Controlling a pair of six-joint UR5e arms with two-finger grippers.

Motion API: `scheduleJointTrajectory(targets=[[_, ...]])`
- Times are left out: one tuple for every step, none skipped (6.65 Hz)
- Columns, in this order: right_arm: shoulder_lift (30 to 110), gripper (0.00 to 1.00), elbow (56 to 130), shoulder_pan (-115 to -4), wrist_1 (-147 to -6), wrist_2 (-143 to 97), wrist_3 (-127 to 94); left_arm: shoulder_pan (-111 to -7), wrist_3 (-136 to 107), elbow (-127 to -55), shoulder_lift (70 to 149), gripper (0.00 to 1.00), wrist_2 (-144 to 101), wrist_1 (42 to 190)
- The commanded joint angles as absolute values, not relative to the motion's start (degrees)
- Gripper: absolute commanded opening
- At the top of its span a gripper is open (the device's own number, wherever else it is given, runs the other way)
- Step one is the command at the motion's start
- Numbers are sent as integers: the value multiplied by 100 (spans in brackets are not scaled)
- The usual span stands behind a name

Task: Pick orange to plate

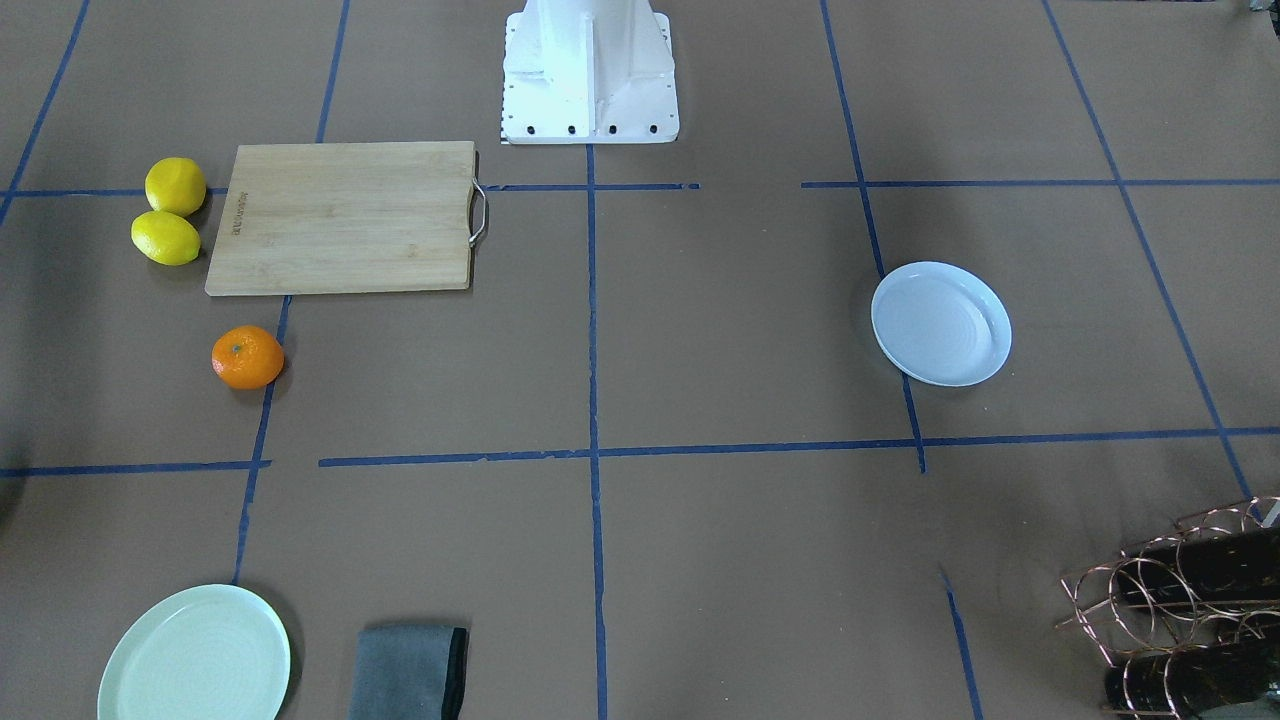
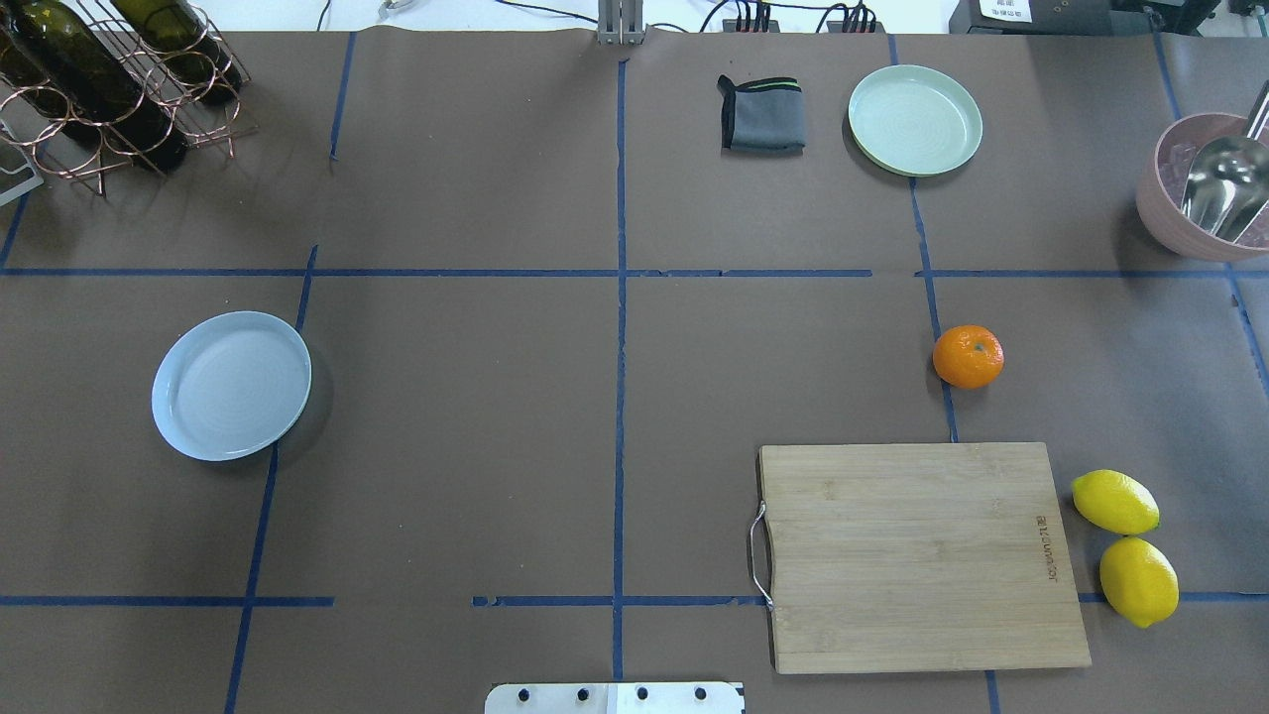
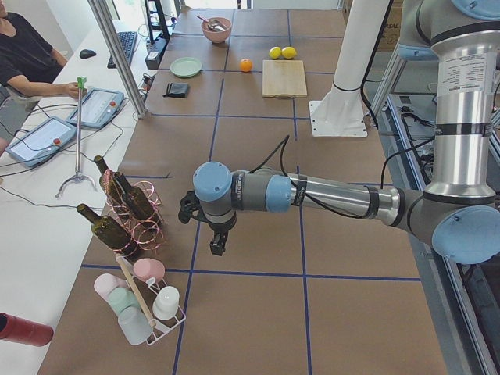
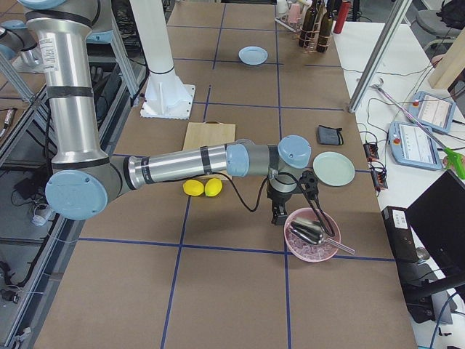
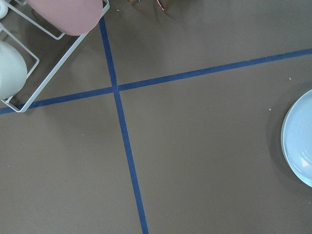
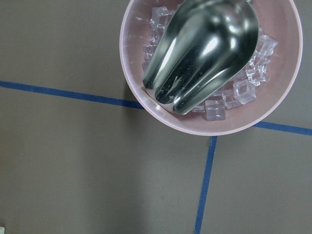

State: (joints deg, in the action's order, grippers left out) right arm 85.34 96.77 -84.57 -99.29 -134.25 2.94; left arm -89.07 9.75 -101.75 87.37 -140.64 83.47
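Note:
The orange (image 1: 247,357) lies on the brown table just beyond the cutting board's far corner, also seen in the overhead view (image 2: 968,356) and far off in the left side view (image 3: 245,65). The white bluish plate (image 2: 231,385) sits empty on the robot's left half (image 1: 940,323); its edge shows in the left wrist view (image 5: 300,141). My left gripper (image 3: 215,234) hangs over the table by the bottle rack, far from the orange. My right gripper (image 4: 280,211) hovers beside the pink bowl. Both show only in side views, so I cannot tell whether they are open or shut.
A wooden cutting board (image 2: 917,555) lies near the orange, with two lemons (image 2: 1115,501) beside it. A mint-green plate (image 2: 914,119), a grey cloth (image 2: 761,114), a pink bowl of ice with a metal scoop (image 2: 1205,188) and a copper bottle rack (image 2: 109,89) stand along the far edge.

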Motion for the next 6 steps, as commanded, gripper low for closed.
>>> scheduleJointTrajectory(targets=[[8630,100,9424,-8455,-9566,-13464,656,-8921,976,-10265,8763,100,-14063,8358],[8613,100,9448,-8455,-9563,-13543,633,-8930,976,-10327,8754,100,-14071,8393],[8622,100,9474,-8455,-9554,-13500,642,-8886,984,-10371,8710,100,-13949,8420],[8622,100,9449,-8455,-9554,-13517,607,-8877,993,-10301,8693,100,-14000,8646],[8622,100,9448,-8455,-9554,-13526,572,-8868,984,-10196,8692,100,-13949,9118],[8622,100,9387,-8438,-9554,-13518,580,-8868,941,-9926,8597,100,-14009,9636]])
